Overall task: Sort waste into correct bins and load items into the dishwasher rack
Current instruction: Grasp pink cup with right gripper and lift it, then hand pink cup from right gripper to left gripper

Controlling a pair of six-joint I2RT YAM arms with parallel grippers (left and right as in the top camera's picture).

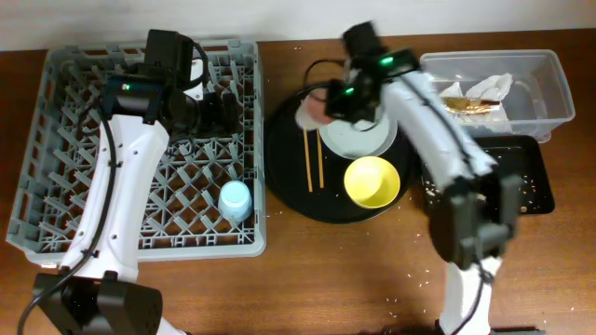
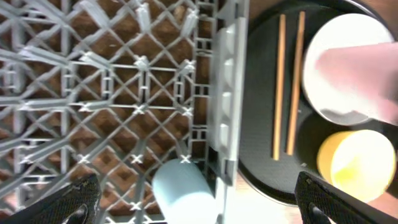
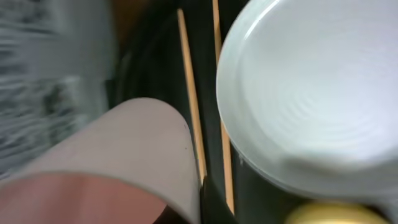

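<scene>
Gripped the pink cup (image 3: 112,162) in the right gripper (image 1: 324,102), so far as could be judged, with the fingers themselves hidden. Hung blurred above the grey-green plate (image 1: 358,140) and the chopsticks (image 1: 314,158) on the round black tray (image 1: 289,186). Spread wide and empty at the left gripper (image 2: 202,199), over the dishwasher rack (image 1: 84,140) near the light blue cup (image 1: 235,200). Risked 2 failures: dropping the cup onto the plate through a shallow hold, and striking the left gripper if carried straight across to the rack.
</scene>
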